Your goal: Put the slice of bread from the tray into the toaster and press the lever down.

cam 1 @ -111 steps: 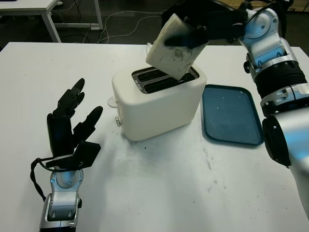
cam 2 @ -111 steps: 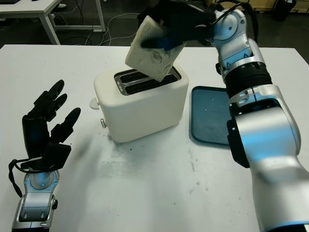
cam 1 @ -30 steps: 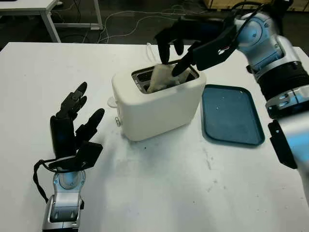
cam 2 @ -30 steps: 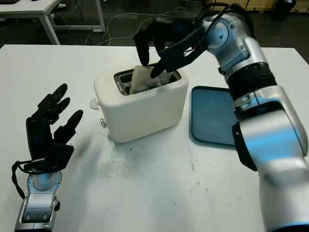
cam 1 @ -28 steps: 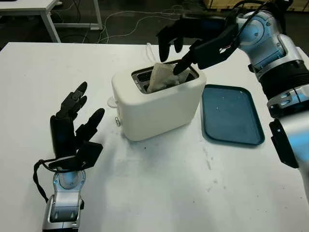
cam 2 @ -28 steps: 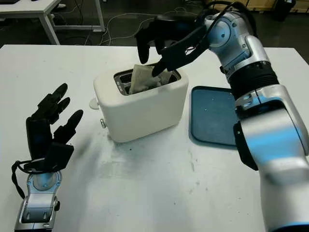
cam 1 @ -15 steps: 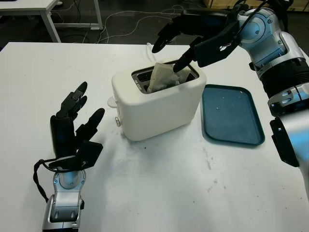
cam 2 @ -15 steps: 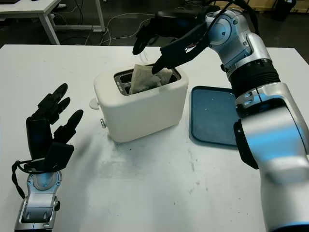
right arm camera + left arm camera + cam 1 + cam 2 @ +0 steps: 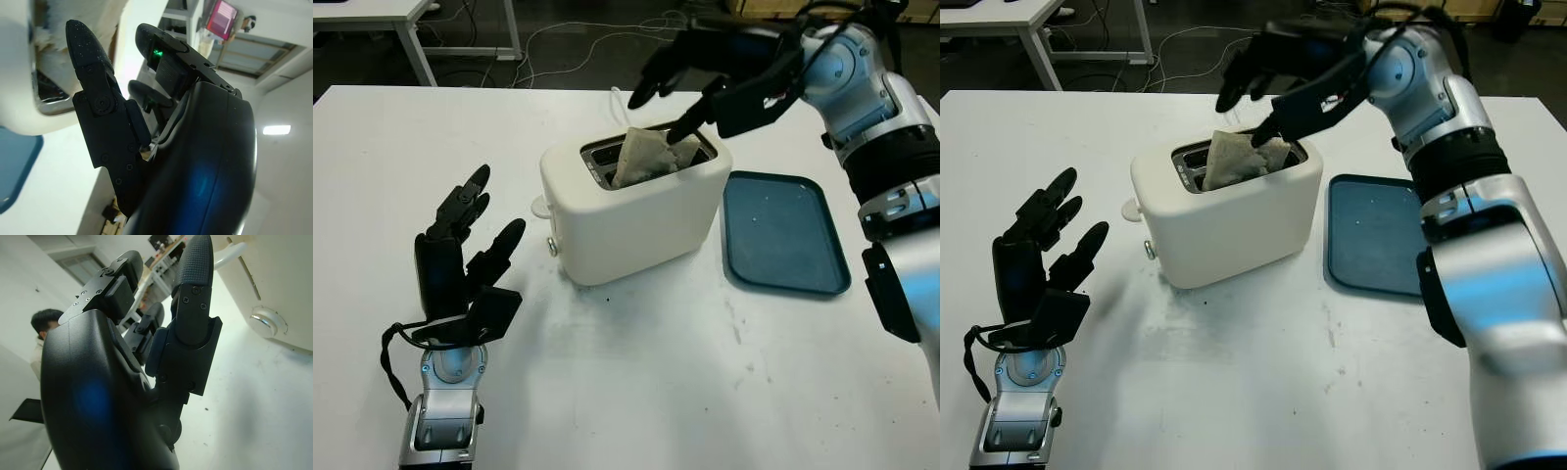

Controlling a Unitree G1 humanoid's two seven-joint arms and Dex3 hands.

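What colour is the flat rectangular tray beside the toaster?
Dark teal blue tray, best seen in the left eye view.

A cream toaster (image 9: 631,208), pale speckled bread (image 9: 644,157), a dark teal tray (image 9: 784,231) and a white table (image 9: 636,362) are being shown.

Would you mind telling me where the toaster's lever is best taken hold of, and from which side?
Probably its flat white tab, sticking out of the toaster end that faces the open left hand. Come from above: the tab gives a top face to press.
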